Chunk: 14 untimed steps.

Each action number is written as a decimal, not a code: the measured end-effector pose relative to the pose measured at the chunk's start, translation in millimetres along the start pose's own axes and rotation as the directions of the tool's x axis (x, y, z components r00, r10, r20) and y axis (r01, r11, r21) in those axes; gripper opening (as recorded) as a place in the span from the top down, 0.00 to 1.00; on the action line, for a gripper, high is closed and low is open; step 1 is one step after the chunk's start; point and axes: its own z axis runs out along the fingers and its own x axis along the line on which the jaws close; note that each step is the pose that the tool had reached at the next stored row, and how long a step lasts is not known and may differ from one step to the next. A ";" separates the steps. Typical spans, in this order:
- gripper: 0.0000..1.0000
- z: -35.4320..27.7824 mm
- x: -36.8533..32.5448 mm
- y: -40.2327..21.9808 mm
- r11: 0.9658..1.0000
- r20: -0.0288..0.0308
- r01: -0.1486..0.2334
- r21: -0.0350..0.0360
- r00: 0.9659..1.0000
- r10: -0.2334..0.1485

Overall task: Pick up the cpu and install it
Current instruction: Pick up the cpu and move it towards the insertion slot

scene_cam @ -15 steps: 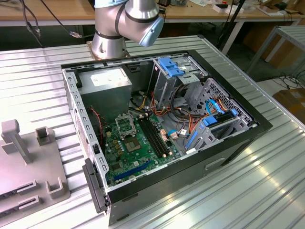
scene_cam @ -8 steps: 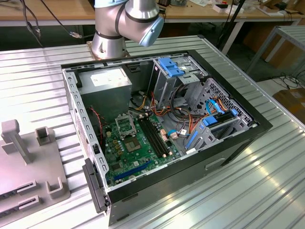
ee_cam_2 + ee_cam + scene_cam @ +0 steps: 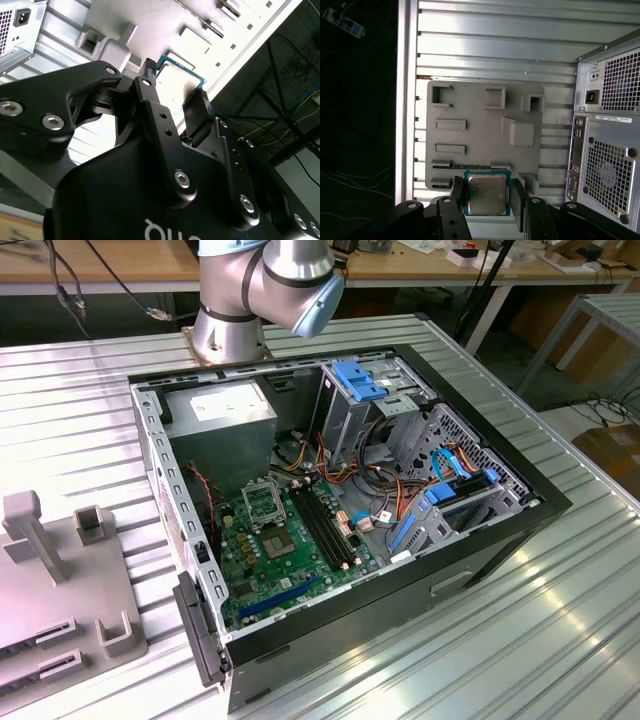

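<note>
The cpu (image 3: 486, 194), a flat square chip with a pale silver face and a thin green rim, is held between my gripper's (image 3: 487, 199) two black fingers. It hangs well above the grey fixture plate (image 3: 480, 130). In the second wrist view the same cpu (image 3: 181, 75) sits face-flat between the fingertips (image 3: 148, 67), with my gripper (image 3: 176, 80) shut on its two opposite edges. In the exterior view the socket (image 3: 262, 505) with its silver frame lies on the green motherboard (image 3: 290, 560) inside the open computer case (image 3: 520, 510).
The case's rear panel (image 3: 610, 150) with vents and a power inlet stands beside the fixture plate. The ribbed metal table's edge (image 3: 402, 100) runs along the plate's other side. In the exterior view the fixture (image 3: 60, 580) lies at the left and the arm's base (image 3: 235, 320) behind the case.
</note>
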 end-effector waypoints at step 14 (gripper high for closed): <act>0.53 0.6 -8.9 -0.4 1.000 0.001 0.000 0.000 1.000 0.000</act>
